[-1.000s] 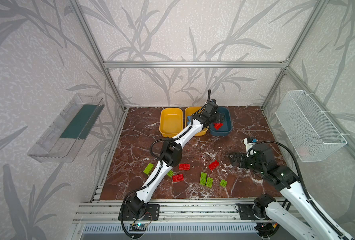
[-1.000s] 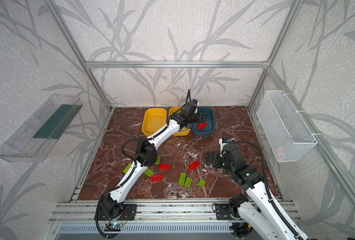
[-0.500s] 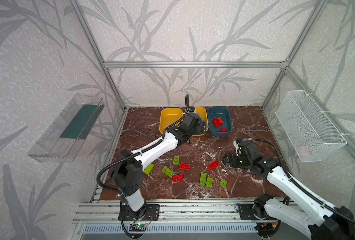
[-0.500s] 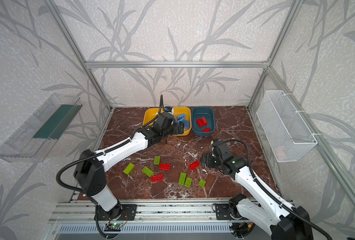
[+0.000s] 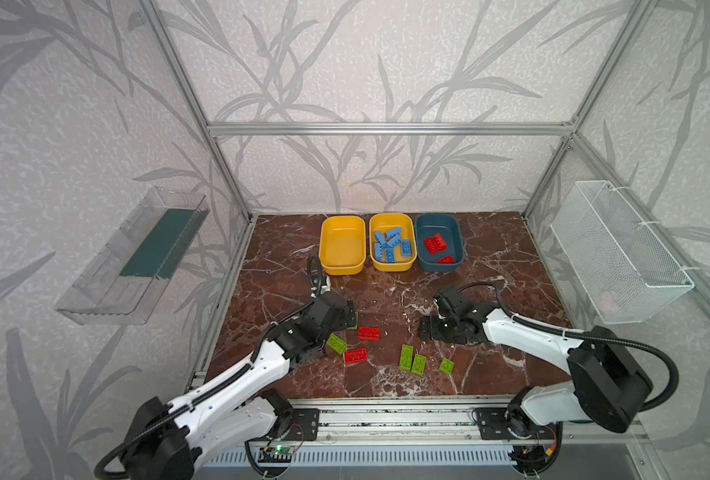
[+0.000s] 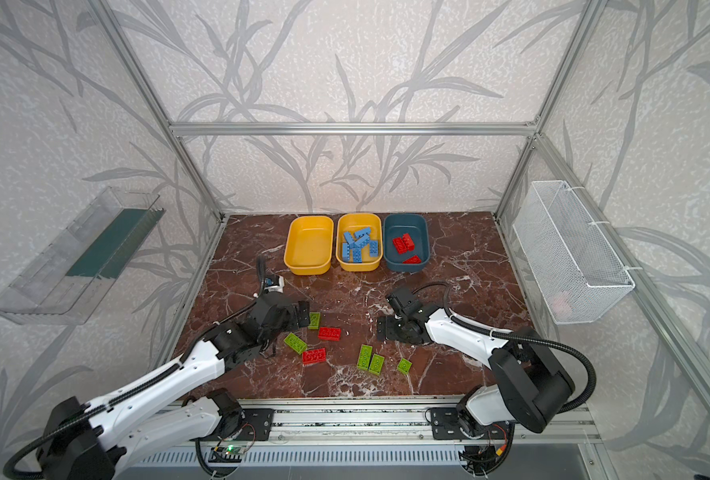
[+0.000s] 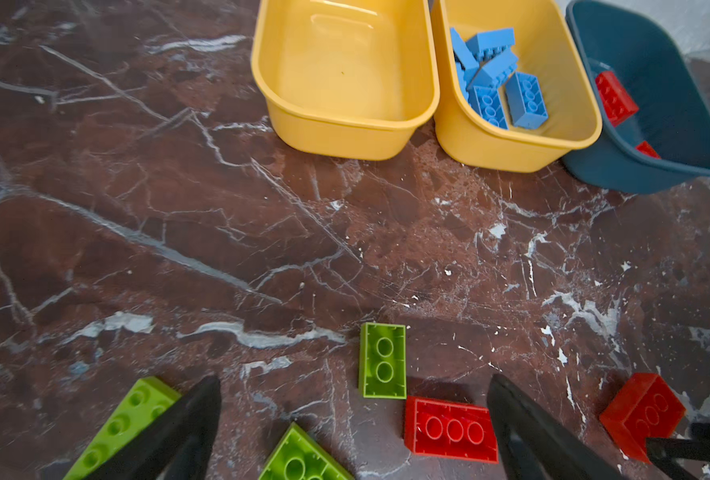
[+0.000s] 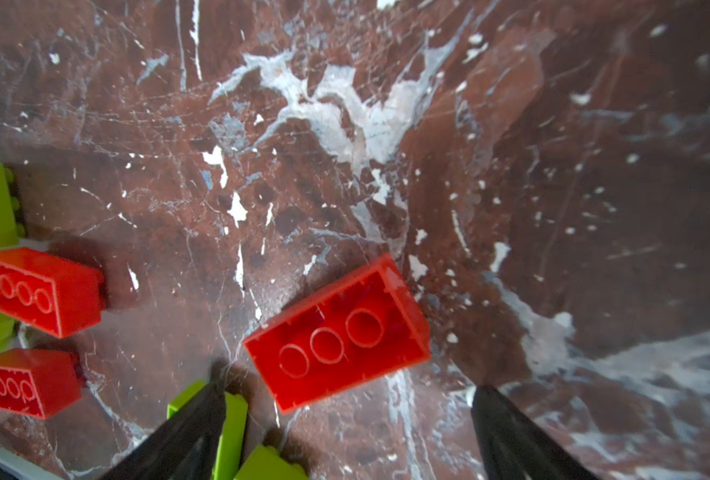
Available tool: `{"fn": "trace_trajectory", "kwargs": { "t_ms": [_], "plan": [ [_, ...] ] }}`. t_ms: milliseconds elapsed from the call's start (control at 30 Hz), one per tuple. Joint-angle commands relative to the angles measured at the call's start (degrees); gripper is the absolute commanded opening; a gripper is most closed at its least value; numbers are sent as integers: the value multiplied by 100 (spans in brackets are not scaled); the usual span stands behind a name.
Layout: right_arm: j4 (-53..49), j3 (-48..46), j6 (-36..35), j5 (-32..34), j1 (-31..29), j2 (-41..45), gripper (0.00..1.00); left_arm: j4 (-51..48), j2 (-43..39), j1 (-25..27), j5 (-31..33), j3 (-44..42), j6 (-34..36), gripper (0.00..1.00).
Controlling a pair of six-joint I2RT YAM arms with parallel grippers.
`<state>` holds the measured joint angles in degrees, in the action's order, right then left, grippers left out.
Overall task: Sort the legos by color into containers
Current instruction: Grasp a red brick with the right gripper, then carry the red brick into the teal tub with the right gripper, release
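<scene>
Three containers stand in a row at the back: an empty yellow tub [image 5: 342, 270], a yellow tub [image 5: 391, 267] holding several blue legos [image 5: 392, 245], and a dark blue tub [image 5: 440, 268] holding red legos [image 5: 435, 243]. Loose red legos [image 5: 368, 333] and green legos [image 5: 406, 356] lie on the floor at the front. My left gripper [image 7: 355, 381] hangs open well above a green lego [image 7: 382, 359] and a red one [image 7: 451, 428]. My right gripper [image 8: 350, 387] is open, with a red lego [image 8: 336, 332] lying just beyond its fingertips.
A clear plastic tray [image 5: 137, 257] hangs on the left wall and a white wire mesh basket [image 5: 619, 253] on the right wall. Aluminium frame posts and a front rail [image 5: 386, 409] border the marble floor [image 5: 386, 291].
My left arm has drawn back from the dark blue tub to the loose legos at the front left. My right gripper has shifted left over a red lego.
</scene>
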<state>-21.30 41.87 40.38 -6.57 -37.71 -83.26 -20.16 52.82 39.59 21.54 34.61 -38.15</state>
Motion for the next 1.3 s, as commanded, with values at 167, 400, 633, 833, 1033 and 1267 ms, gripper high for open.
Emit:
{"fn": "trace_trajectory", "kwargs": {
  "t_ms": [167,400,633,833,1033,1267],
  "plan": [
    [284,687,392,13,-194,-676,89,-369,-1028,-6,658,-339,-97,99],
    [-219,1382,270,247,-458,-1389,73,-395,-1107,-30,687,-489,-95,99],
    [-830,1952,67,502,-810,-2089,47,-383,-1229,-48,682,-585,-81,99],
    [-1302,2242,-43,814,-957,-2292,27,-438,-1334,-82,721,-622,-61,99],
    [-1651,2653,-345,1241,-931,-1996,22,-295,-1239,-82,397,-588,32,99],
    [-2302,3768,-1278,1860,-172,-1933,22,-231,-505,-79,-239,-253,164,99]
  ]
}}
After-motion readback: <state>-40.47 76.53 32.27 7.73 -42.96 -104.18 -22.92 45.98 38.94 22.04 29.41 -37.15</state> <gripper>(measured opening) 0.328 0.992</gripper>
